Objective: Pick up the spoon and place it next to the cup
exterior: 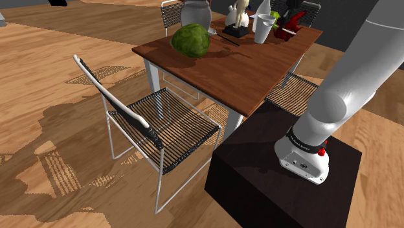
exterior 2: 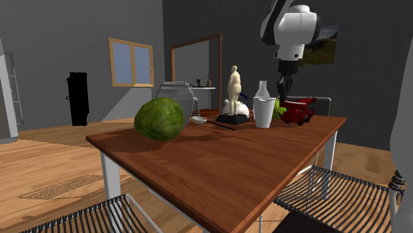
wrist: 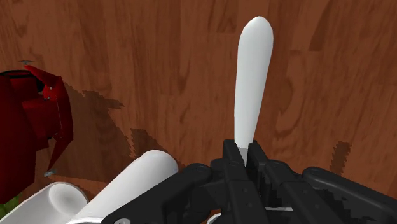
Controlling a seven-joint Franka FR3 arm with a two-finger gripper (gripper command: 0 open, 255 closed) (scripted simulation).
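Scene: a brown wooden worktop (exterior 2: 218,169) in a house room, with several things crowded at its far end.
Spoon: a white spoon (wrist: 252,83) is held at 1 end. Its long rounded length juts out past the fingertips over bare wood. Which end is held cannot be told.
Gripper: the black gripper (wrist: 245,151) has its 2 fingers (wrist: 261,159) clamped on the spoon. In the second exterior view it hangs from the white arm above the far end of the worktop.
Cup: a white cup (exterior 2: 263,112) stands upright on the worktop, with a white bottle (exterior 2: 263,87) just behind it. The gripper hangs just beside the cup and higher than its rim.
Neighbours: a red toy (exterior 2: 298,114) lies under and beside the gripper. A pale figurine (exterior 2: 234,93), a grey jar (exterior 2: 175,99) and a round green thing (exterior 2: 159,119) stand farther along.
Step in hand: the spoon looks lifted and carried, so what remains is setting it down by the cup.
Where to aim: the bare wood that the spoon's free end points over looks like the safest patch. It is near the cup and clear of the red toy.
How to lower: come straight down and slowly, keeping the spoon level so its free end does not strike first and twist in the grip.
When to let go: part the fingers only once the spoon rests on the wood, then rise straight up.
Risk: white forms sit close by the fingers in the wrist view, likely the cup and bottle. A sideways drift could knock them over.
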